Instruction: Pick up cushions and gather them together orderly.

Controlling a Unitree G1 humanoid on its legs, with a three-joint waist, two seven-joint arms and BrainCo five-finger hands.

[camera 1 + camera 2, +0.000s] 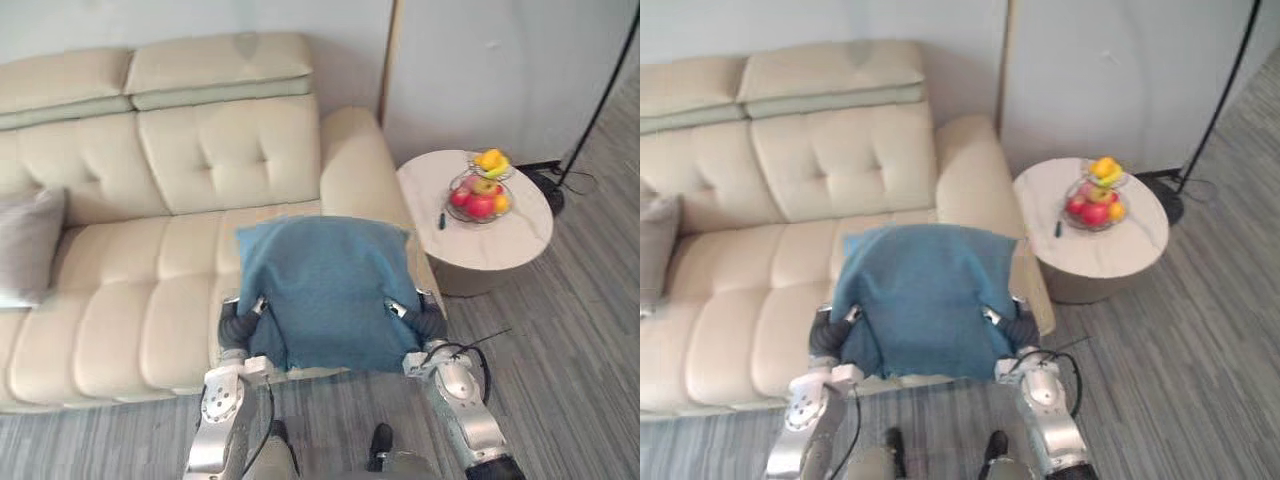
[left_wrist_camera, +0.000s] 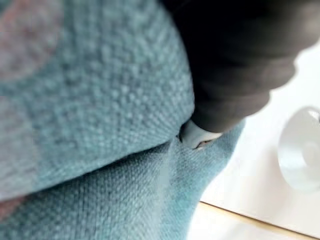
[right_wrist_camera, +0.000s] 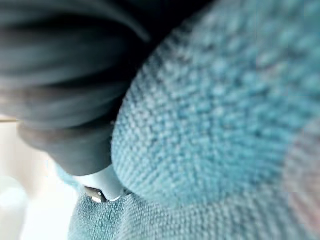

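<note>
- Left eye view: one blue cushion (image 1: 325, 290), held between the left hand (image 1: 240, 322) and the right hand (image 1: 428, 322) in front of the right-hand seat of a cream sofa (image 1: 150, 300). The left hand touches the cushion's lower left edge, the right hand its lower right edge. Each hand is closed on the cloth.
- Same view: one grey cushion (image 1: 28, 245), leaning against the backrest at the sofa's far left end, well apart from the blue cushion.
- Right eye view: one round side table (image 1: 1135, 250), just beside the sofa's right arm. On it are a fruit basket (image 1: 1093, 200) of red and yellow fruit and a small dark object (image 1: 1058, 229) near the basket. A black pole (image 1: 1220, 90) rises beyond the table.
- Left wrist view: the left hand's dark cover lies against the blue cushion's weave; the hand is closed on the cloth.
- Right wrist view: the right hand's dark cover lies against the same weave; the hand is closed on the cloth.
</note>
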